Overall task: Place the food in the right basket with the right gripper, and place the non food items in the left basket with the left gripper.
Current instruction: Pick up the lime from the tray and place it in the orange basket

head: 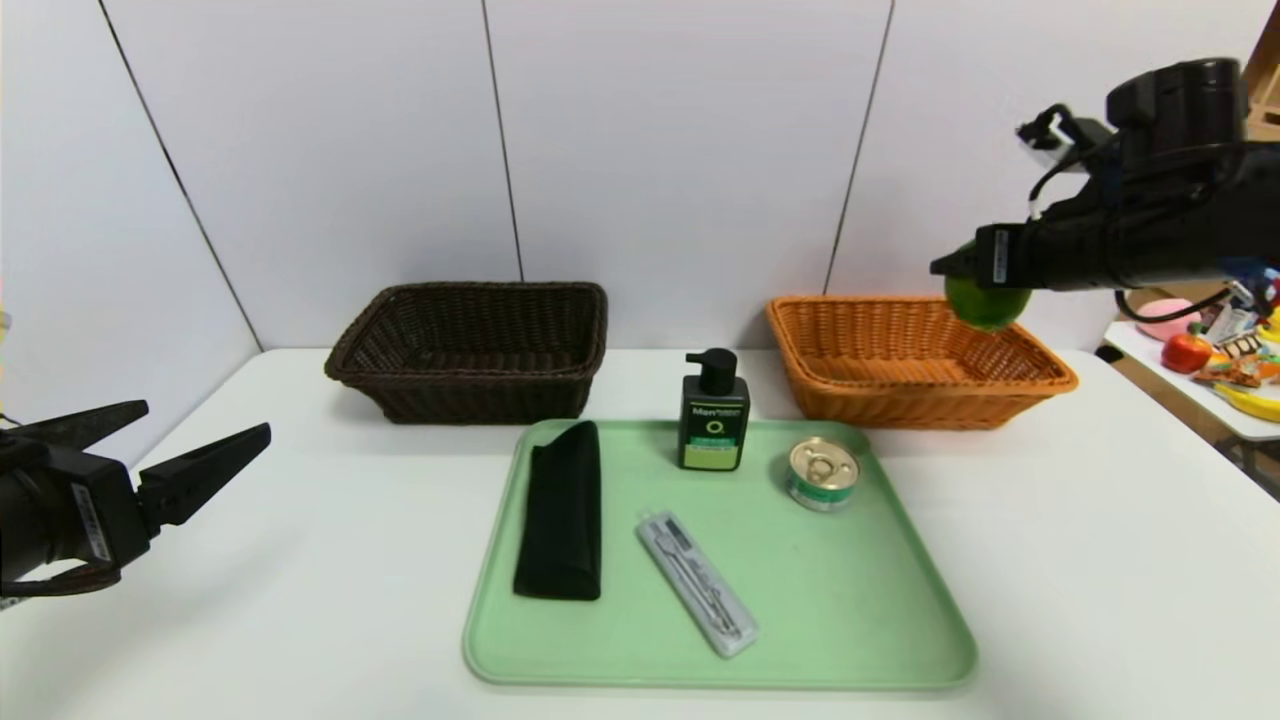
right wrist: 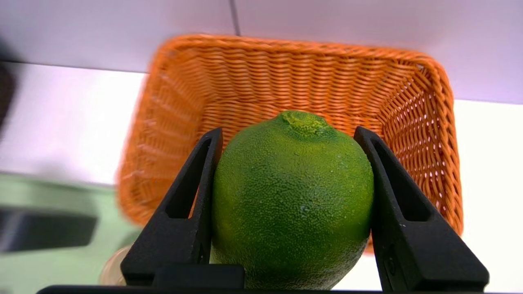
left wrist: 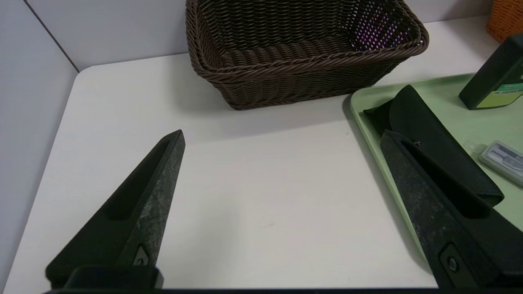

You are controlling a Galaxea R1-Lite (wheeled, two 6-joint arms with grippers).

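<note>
Currently I have the lime (right wrist: 292,196) pinched between both fingers of the right gripper (right wrist: 290,134), raised at the right of the head frame, above the orange basket (head: 850,345). In the right wrist view the basket floor lies directly behind the fruit, so I judge the carry is nearly done and the step in hand is the drop.

Next move: lower a little toward the basket middle, then spread the fingers so the lime doesn't roll out over the flared rim.

Left gripper (left wrist: 282,136) sits idle at the lower left of the head frame, jaws wide and holding nothing.

On the tray (head: 850,620), centre frame: can (head: 822,473), bottle (head: 714,412), pouch (head: 561,512), case (head: 697,584). Brown basket (head: 400,330) sits behind the tray's left corner, nothing visible inside.

After the lime, the can is the right arm's remaining item.
</note>
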